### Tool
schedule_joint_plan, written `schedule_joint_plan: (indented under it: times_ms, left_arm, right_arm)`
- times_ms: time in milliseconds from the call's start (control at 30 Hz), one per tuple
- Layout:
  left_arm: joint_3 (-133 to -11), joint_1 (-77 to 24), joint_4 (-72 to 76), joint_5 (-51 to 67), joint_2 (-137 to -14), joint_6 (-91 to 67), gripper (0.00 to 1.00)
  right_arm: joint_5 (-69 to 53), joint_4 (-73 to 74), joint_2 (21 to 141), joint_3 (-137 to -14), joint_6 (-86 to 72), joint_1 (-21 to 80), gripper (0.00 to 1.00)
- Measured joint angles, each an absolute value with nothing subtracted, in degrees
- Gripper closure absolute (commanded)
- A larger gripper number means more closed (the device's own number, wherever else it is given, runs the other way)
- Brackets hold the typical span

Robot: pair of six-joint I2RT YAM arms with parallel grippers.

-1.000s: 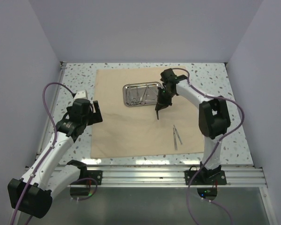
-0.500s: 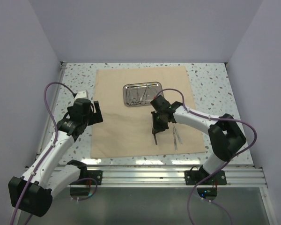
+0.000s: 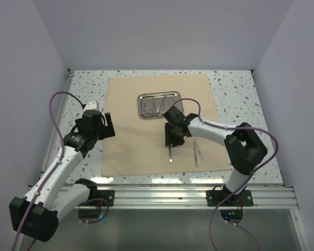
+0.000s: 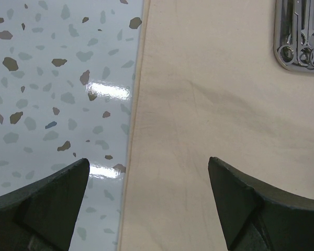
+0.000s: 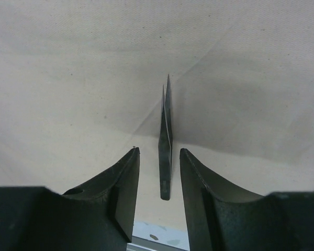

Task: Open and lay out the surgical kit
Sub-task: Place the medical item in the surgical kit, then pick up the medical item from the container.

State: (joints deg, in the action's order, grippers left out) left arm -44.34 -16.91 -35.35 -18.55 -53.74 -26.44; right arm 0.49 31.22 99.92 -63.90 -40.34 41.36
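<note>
The tan cloth (image 3: 136,141) lies spread flat on the table. The steel tray (image 3: 158,105) sits on its far middle and holds scissors and forceps (image 4: 302,46). My right gripper (image 3: 170,139) is low over the cloth in front of the tray. Its jaws are open, with thin silver tweezers (image 5: 166,137) lying on the cloth between them, a gap showing on each side. These tweezers show in the top view (image 3: 170,153) pointing toward the tray. Two more thin silver instruments lie to the right. My left gripper (image 4: 146,209) is open and empty above the cloth's left edge.
The speckled tabletop (image 3: 86,89) surrounds the cloth. White walls close in the left, right and back. A metal rail (image 3: 162,196) runs along the near edge. The right arm (image 3: 220,130) arches over the cloth's right part.
My right gripper has carried the tweezers from the tray toward the near middle of the cloth; its jaws now stand apart from them. The left arm has not moved.
</note>
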Motion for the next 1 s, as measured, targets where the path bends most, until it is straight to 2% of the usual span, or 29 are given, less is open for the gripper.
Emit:
schedule_joint_plan:
  times_ms: [233, 433, 733, 1000]
  left_arm:
    - [-44.34, -16.91, -35.38, -18.52, -53.74, -26.44, 0.01]
    - [-44.34, -16.91, -35.38, -18.52, -53.74, -26.41, 0.0]
    - [-44.34, -16.91, -35.4, -18.72, -53.21, -26.44, 0.0]
    - [-44.34, -16.93, -35.4, -18.81, -53.08, -26.41, 0.0]
  right_arm:
    - [0.82, 36.29, 99.74, -67.77, -39.99, 41.69, 0.54]
    - [3.99, 41.19, 101.78, -83.46, -36.86, 41.47, 0.55]
    - [5.39, 44.25, 120.7, -107.85, -33.28, 36.36, 0.64]
    - [7.64, 51.11, 138.52, -129.69, -32.25, 32.16, 0.64]
